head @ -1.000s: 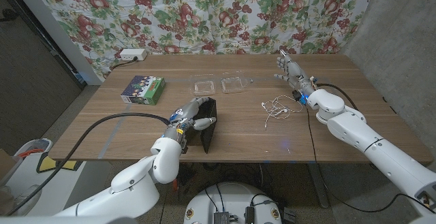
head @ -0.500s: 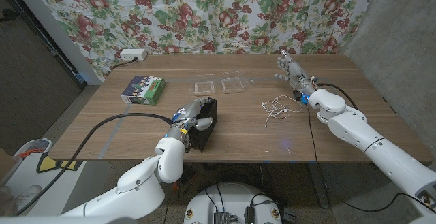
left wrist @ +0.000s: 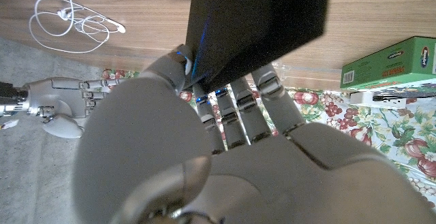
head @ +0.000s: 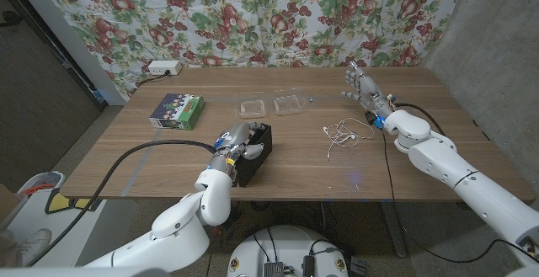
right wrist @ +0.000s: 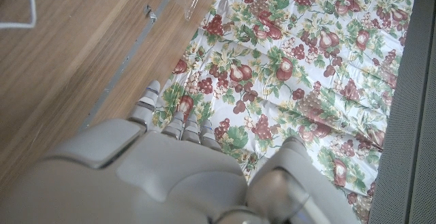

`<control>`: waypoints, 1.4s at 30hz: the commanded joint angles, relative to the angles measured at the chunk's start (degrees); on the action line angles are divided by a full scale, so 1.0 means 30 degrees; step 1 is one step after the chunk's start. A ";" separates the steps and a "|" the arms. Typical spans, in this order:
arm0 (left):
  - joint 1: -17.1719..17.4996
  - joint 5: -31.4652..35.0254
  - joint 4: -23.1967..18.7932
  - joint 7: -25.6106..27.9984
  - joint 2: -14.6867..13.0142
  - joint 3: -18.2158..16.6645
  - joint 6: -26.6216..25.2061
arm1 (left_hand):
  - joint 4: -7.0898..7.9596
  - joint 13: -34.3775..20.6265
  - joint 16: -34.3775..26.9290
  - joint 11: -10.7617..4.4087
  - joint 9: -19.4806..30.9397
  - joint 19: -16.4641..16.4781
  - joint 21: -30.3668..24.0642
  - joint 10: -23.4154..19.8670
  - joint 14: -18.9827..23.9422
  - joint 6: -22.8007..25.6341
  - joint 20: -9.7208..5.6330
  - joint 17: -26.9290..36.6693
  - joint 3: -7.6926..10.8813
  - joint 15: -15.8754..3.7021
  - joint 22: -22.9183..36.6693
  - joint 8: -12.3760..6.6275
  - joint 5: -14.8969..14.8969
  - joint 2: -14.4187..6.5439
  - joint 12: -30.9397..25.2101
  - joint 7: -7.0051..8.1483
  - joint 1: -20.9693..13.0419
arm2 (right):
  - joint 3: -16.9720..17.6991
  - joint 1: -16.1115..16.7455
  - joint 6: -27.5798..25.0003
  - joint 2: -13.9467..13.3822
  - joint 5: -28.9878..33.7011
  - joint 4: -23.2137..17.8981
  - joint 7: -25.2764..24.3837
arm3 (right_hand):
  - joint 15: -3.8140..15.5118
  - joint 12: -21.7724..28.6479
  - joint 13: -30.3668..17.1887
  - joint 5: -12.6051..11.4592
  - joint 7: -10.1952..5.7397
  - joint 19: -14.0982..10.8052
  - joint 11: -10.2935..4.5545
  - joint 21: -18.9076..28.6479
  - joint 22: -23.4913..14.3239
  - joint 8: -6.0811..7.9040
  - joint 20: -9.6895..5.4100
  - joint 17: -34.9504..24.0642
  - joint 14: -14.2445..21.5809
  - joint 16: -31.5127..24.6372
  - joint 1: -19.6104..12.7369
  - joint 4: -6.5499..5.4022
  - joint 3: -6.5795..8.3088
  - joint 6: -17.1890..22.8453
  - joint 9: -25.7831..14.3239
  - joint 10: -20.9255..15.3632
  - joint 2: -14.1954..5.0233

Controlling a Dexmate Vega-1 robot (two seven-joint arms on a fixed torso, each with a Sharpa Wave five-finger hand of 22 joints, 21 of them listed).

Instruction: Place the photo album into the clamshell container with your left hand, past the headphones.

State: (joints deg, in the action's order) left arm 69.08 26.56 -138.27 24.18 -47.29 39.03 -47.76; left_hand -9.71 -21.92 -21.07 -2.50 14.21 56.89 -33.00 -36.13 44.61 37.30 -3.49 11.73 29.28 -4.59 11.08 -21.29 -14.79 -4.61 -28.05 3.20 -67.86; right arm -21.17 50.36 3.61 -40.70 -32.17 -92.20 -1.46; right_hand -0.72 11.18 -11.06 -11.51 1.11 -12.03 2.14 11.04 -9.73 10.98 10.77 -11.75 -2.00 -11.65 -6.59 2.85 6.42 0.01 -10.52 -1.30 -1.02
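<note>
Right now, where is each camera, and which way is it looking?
Head view: on the robot's head, looking down at the table; both arms show.
Left wrist view: behind the left hand, whose fingers grip the black photo album.
Right wrist view: behind the right hand, facing the flowered curtain.
Shared: the white headphones show in head and left wrist views.

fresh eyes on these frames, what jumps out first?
The left hand gripping a black photo album near the table's front edge, left of centre. Then the loud fruit-print curtain behind the table, and the white headphones tangled right of centre, with the clear clamshell container open farther back.
</note>
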 commanded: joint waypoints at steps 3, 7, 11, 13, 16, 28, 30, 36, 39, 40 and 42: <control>0.0796 0.1158 0.0806 0.1784 0.0890 0.0014 0.0723 | -0.0289 -0.0582 -0.0817 -0.1252 0.0550 0.0249 -0.0772 -0.2809 0.1890 0.3253 -0.0431 0.0421 0.0107 -0.2146 0.0085 -0.1008 0.0346 -0.0636 -0.0532 -0.0932 -0.1152 | 0.0076 0.0222 0.0008 -0.0084 -0.0102 -0.0254 -0.0080 | 0.0073 0.0079 -0.0060 -0.0034 -0.0144 -0.0238 -0.0205 0.0106 -0.0029 0.0106 -0.0099 -0.0016 -0.0097 -0.0101 -0.0084 0.0140 0.0045 0.0020 -0.0091 -0.0010 -0.0081; 0.0942 0.1499 0.0943 0.2014 0.1006 -0.0078 0.0854 | -0.0354 -0.0692 -0.0911 -0.1258 0.0544 0.0391 -0.1024 -0.3139 0.2246 0.3570 -0.0682 0.0406 0.0118 -0.2161 0.0106 -0.1098 0.0438 -0.0608 -0.0579 -0.0901 -0.1542 | 0.0071 0.0236 0.0002 -0.0056 -0.0081 -0.0332 -0.0155 | 0.0066 0.0083 -0.0060 -0.0035 -0.0134 -0.0274 -0.0220 0.0107 -0.0029 0.0114 -0.0109 -0.0015 -0.0087 -0.0104 -0.0088 0.0145 0.0047 0.0044 -0.0091 -0.0019 -0.0090; 0.1116 0.1711 0.1124 0.2270 0.1102 -0.0235 0.1173 | -0.0348 -0.0741 -0.0924 -0.1265 0.0540 0.0510 -0.1208 -0.3235 0.2309 0.3699 -0.0843 0.0416 0.0058 -0.2211 0.0123 -0.1126 0.0533 -0.0547 -0.0550 -0.0819 -0.1754 | 0.0055 0.0254 -0.0012 -0.0083 0.0001 -0.0424 -0.0221 | 0.0064 0.0074 -0.0060 -0.0036 -0.0144 -0.0289 -0.0231 0.0104 -0.0029 0.0119 -0.0128 -0.0015 -0.0087 -0.0104 -0.0092 0.0148 0.0051 0.0060 -0.0091 0.0004 -0.0101; 0.1172 0.1807 0.1134 0.2244 0.1205 -0.0286 0.1100 | -0.0286 -0.0778 -0.0874 -0.1201 0.0539 0.0510 -0.1289 -0.3174 0.2236 0.3706 -0.0951 0.0414 0.0065 -0.2203 0.0133 -0.1117 0.0598 -0.0635 -0.0492 -0.0835 -0.1849 | 0.0061 0.0266 0.0005 -0.0098 0.0026 -0.0457 -0.0235 | 0.0067 0.0078 -0.0060 -0.0036 -0.0143 -0.0358 -0.0210 0.0122 -0.0029 0.0118 -0.0166 -0.0014 -0.0083 -0.0105 -0.0095 0.0153 0.0052 0.0062 -0.0091 -0.0005 -0.0106; 0.1205 0.1945 0.1104 0.2085 0.1223 -0.0329 0.1076 | -0.0285 -0.0858 -0.0812 -0.1187 0.0618 0.0445 -0.1412 -0.2989 0.2202 0.3969 -0.1071 0.0399 0.0079 -0.2192 0.0145 -0.1254 0.0746 -0.0692 -0.0366 -0.0716 -0.2090 | 0.0100 0.0288 -0.0055 -0.0094 -0.0016 -0.0535 -0.0303 | 0.0073 0.0075 -0.0060 -0.0036 -0.0138 -0.0383 -0.0207 0.0125 -0.0028 0.0119 -0.0187 -0.0014 -0.0082 -0.0105 -0.0097 0.0156 0.0052 0.0067 -0.0091 0.0000 -0.0108; 0.1570 0.2473 0.1076 0.2260 0.1327 -0.0749 0.1599 | -0.0250 -0.0888 -0.0719 -0.1253 0.0685 0.0353 -0.1653 -0.3051 0.2168 0.4207 -0.1173 0.0388 0.0067 -0.2201 0.0163 -0.1375 0.0966 -0.0729 -0.0221 -0.0599 -0.2436 | 0.0170 0.0373 0.0357 0.0170 -0.0332 -0.0243 -0.0071 | 0.0065 0.0077 -0.0060 -0.0037 -0.0133 -0.0421 -0.0230 0.0104 -0.0027 0.0117 -0.0202 -0.0012 -0.0079 -0.0105 -0.0113 0.0173 0.0059 0.0077 -0.0091 -0.0001 -0.0130; 0.1705 0.2432 0.1202 0.2638 0.1467 -0.0959 0.1967 | -0.0241 -0.0878 -0.0727 -0.1295 0.0683 0.0341 -0.1693 -0.3078 0.2214 0.4224 -0.1159 0.0386 0.0045 -0.2170 0.0164 -0.1379 0.0991 -0.0706 -0.0196 -0.0588 -0.2459 | 0.0212 0.0437 0.0505 0.0245 -0.0451 -0.0220 -0.0015 | 0.0059 0.0078 -0.0060 -0.0036 -0.0128 -0.0406 -0.0214 0.0092 -0.0027 0.0118 -0.0186 -0.0012 -0.0081 -0.0104 -0.0113 0.0176 0.0058 0.0081 -0.0091 -0.0003 -0.0132; 0.1788 0.2693 0.1411 0.2946 0.1647 -0.1207 0.2442 | -0.0171 -0.0880 -0.0746 -0.1414 0.0674 0.0255 -0.1805 -0.3274 0.2331 0.4333 -0.1086 0.0394 -0.0053 -0.2218 0.0167 -0.1408 0.1060 -0.0654 -0.0177 -0.0570 -0.2465 | 0.0199 0.0470 0.0229 0.0038 -0.0237 -0.0506 -0.0249 | 0.0058 0.0087 -0.0060 -0.0033 -0.0130 -0.0156 -0.0210 -0.0023 -0.0028 0.0122 -0.0185 -0.0012 -0.0112 -0.0092 -0.0112 0.0185 0.0053 0.0103 -0.0091 -0.0029 -0.0133; 0.1782 0.2888 0.1512 0.3043 0.1657 -0.1329 0.2636 | -0.0132 -0.0881 -0.0773 -0.1484 0.0669 0.0274 -0.1890 -0.3354 0.2386 0.4383 -0.1082 0.0419 -0.0118 -0.2258 0.0170 -0.1421 0.1091 -0.0647 -0.0157 -0.0514 -0.2458 | 0.0197 0.0461 0.0199 0.0044 -0.0239 -0.0533 -0.0276 | 0.0060 0.0088 -0.0060 -0.0035 -0.0126 -0.0118 -0.0185 -0.0040 -0.0029 0.0126 -0.0171 -0.0010 -0.0138 -0.0081 -0.0127 0.0190 0.0067 0.0116 -0.0091 -0.0031 -0.0160; 0.1801 0.2855 0.1559 0.3114 0.1695 -0.1431 0.2768 | -0.0124 -0.0891 -0.0766 -0.1514 0.0667 0.0251 -0.1905 -0.3368 0.2377 0.4404 -0.1080 0.0422 -0.0126 -0.2252 0.0171 -0.1428 0.1096 -0.0655 -0.0153 -0.0516 -0.2464 | 0.0194 0.0453 0.0156 0.0056 -0.0264 -0.0547 -0.0285 | 0.0056 0.0091 -0.0060 -0.0037 -0.0140 -0.0113 -0.0194 -0.0043 -0.0029 0.0129 -0.0158 -0.0010 -0.0144 -0.0079 -0.0136 0.0192 0.0078 0.0127 -0.0091 -0.0037 -0.0180; 0.1829 0.2908 0.1564 0.3132 0.1811 -0.1531 0.2750 | -0.0109 -0.0891 -0.0763 -0.1533 0.0663 0.0243 -0.1952 -0.3398 0.2392 0.4439 -0.1068 0.0426 -0.0153 -0.2263 0.0172 -0.1438 0.1110 -0.0654 -0.0131 -0.0521 -0.2469 | 0.0146 0.0404 0.0226 0.0069 -0.0195 -0.0494 -0.0232 | 0.0065 0.0092 -0.0060 -0.0038 -0.0147 -0.0078 -0.0196 -0.0057 -0.0029 0.0133 -0.0140 -0.0009 -0.0140 -0.0081 -0.0147 0.0196 0.0089 0.0139 -0.0092 -0.0041 -0.0201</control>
State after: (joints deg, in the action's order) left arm 74.06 34.17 -134.29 32.35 -42.73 35.94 -41.28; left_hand -10.19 -24.40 -23.29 -4.31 16.16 57.59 -38.22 -43.38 51.25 49.91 -6.69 12.81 28.90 -6.63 11.33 -25.27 -11.73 -3.30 -28.55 1.74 -71.98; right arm -20.68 51.61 4.31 -40.57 -32.78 -93.47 -2.08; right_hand -0.72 11.18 -11.06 -11.51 0.81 -12.62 1.52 11.04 -9.72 10.98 10.37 -11.75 -2.01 -11.64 -6.83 3.09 6.67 0.31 -10.52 -1.31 -1.23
